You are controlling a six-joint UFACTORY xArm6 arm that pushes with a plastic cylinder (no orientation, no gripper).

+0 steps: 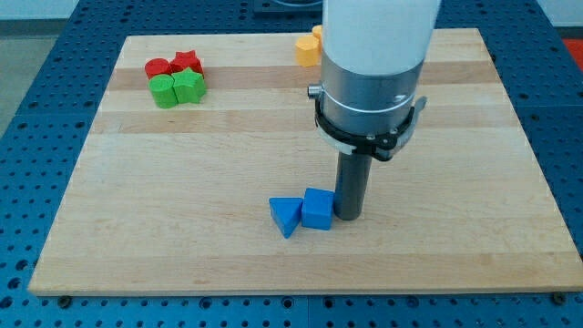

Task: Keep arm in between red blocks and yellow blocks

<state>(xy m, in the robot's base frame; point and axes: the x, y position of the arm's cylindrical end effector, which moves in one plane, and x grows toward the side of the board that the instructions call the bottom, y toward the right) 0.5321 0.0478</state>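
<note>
Two red blocks sit at the view's top left: a round red block (158,66) and a red star-shaped block (187,62). A yellow block (308,49) lies at the view's top centre, partly hidden behind the arm; a second yellow piece shows at its upper right edge. My tip (349,214) rests on the board in the lower middle, far below both groups. It touches the right side of a blue cube (317,210).
A blue triangular block (286,216) lies just left of the blue cube. Two green blocks (165,91) (189,87) sit directly below the red ones. The wooden board (455,182) lies on a blue perforated table.
</note>
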